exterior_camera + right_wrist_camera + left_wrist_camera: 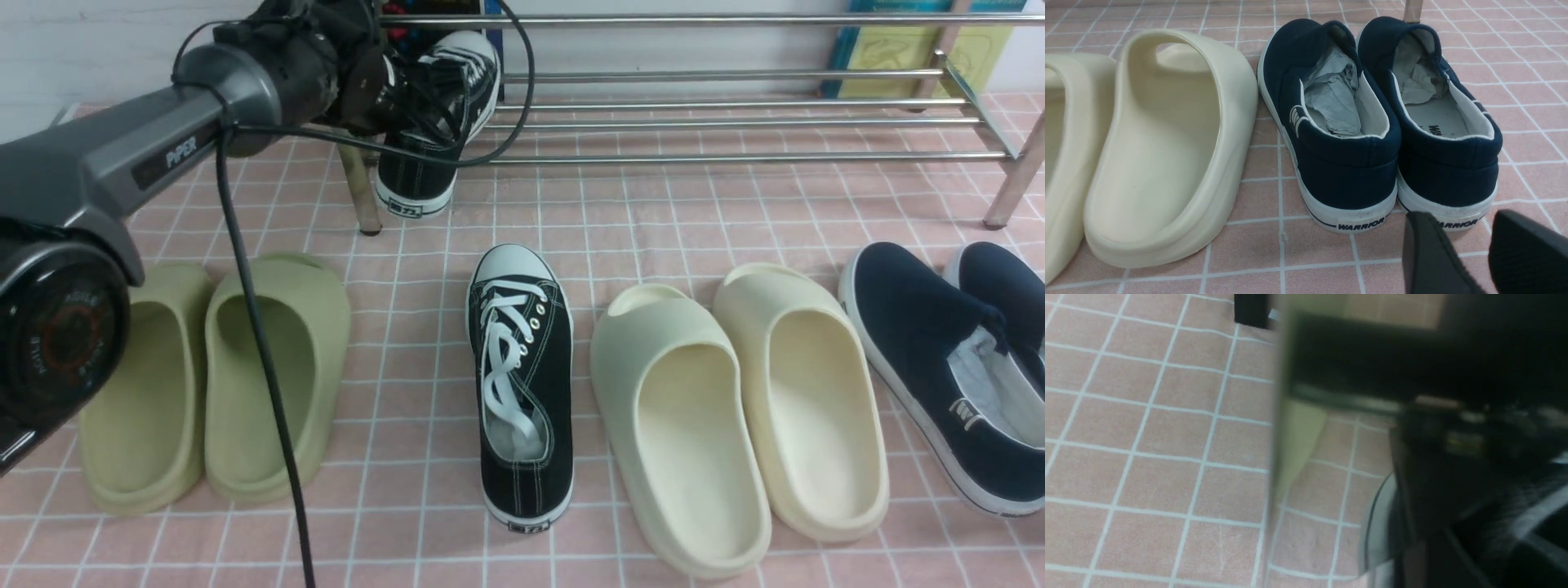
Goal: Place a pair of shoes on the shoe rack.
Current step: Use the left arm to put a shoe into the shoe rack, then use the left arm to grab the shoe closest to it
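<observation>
One black lace-up sneaker (433, 122) leans on the left end of the chrome shoe rack (735, 122), toe up and heel hanging down past the front bar. My left gripper (408, 90) is at that sneaker's opening, its jaws hidden behind the wrist. The left wrist view is blurred and shows mostly pink tiled floor, with dark shapes on the right. The other black sneaker (522, 384) lies on the pink tiled floor, toe toward the rack. My right gripper (1459, 216) hovers open and empty just behind the heels of the navy slip-ons (1331, 122).
Green slides (212, 384) lie at the left, cream slides (735, 416) right of centre and navy slip-ons (955, 367) at the far right. The rack's left leg (359, 188) stands beside the hanging heel. The left arm's cable (261, 367) dangles over a green slide.
</observation>
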Tool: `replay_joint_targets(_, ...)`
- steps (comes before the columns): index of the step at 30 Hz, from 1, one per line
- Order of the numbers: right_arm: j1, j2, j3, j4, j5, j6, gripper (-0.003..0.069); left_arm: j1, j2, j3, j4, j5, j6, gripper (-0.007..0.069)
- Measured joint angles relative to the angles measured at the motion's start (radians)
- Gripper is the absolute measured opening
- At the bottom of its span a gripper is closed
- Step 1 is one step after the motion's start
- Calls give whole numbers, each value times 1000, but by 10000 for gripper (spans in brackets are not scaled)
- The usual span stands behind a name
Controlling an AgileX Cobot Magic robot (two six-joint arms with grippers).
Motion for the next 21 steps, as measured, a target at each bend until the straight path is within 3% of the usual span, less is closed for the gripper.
replay_joint_targets(5,0,0,0,0,0,0,240,3,-57,-6,-22,136,27,328)
replay_joint_targets(8,0,0,0,0,0,0,240,7,-158,-11,-54,327,115,368)
replay_joint_targets(12,0,0,0,0,0,0,240,15,-242,-12,-154,505,259,370)
replay_joint_targets(16,0,0,0,0,0,0,240,16,-311,27,-354,688,439,370)
replay_joint_targets(19,0,0,0,0,0,0,240,-6,-374,184,-484,700,527,370)
replay_joint_targets(21,0,0,0,0,0,0,240,-24,-396,250,-498,685,541,370)
